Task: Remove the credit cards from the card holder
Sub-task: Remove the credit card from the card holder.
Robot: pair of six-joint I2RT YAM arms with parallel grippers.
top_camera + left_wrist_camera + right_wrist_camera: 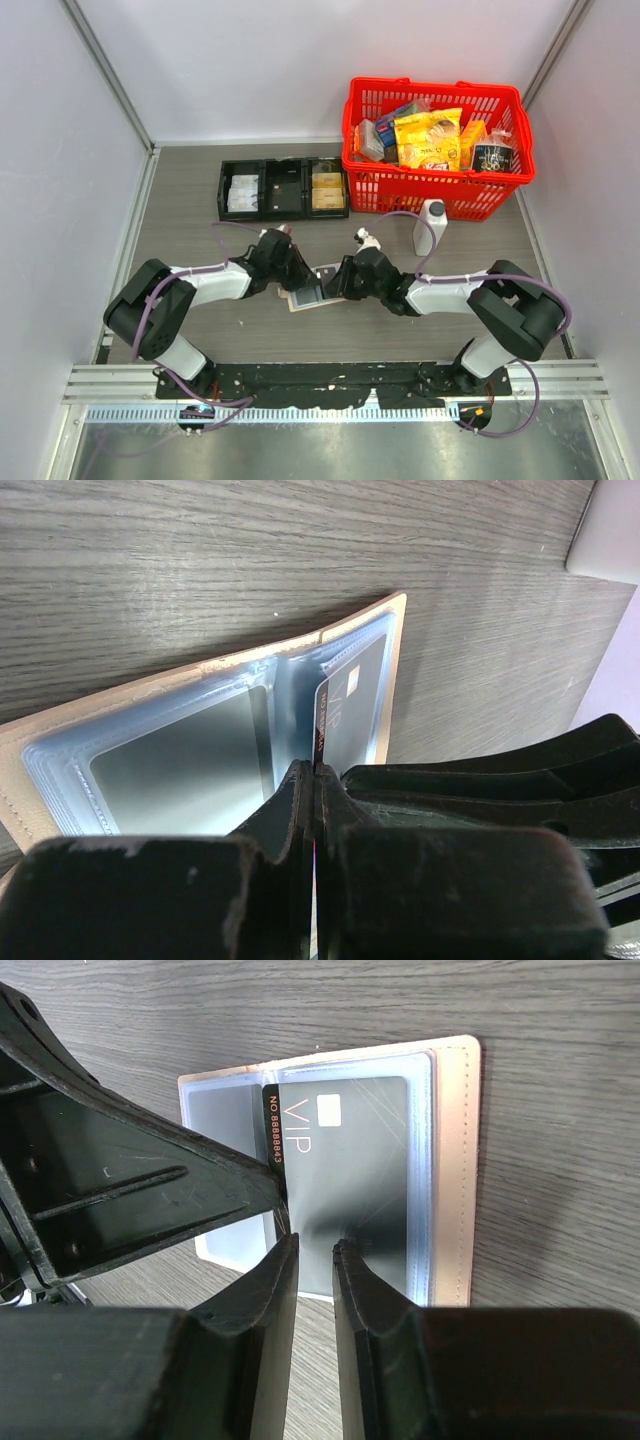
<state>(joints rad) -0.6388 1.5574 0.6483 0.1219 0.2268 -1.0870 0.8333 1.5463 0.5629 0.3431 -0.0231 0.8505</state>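
Left tool (312, 776) tight on dark credit card (350, 1160), right tool (315, 1250) narrowly apart over card holder (456, 1160)

Both the left arm (215, 283) and the right arm (450, 290) were built of bulky black joints and white links, purple cables (400, 213) were looped along them, and the matte black fingers (385, 1310) of the left gripper (312, 772) and right gripper (315, 1248) were ribbed and pale-scuffed at the edges.

Both arms are leaning in low, the left gripper (313, 772) pinching a credit card (350, 1160), the right gripper (312, 1247) gaping a little.
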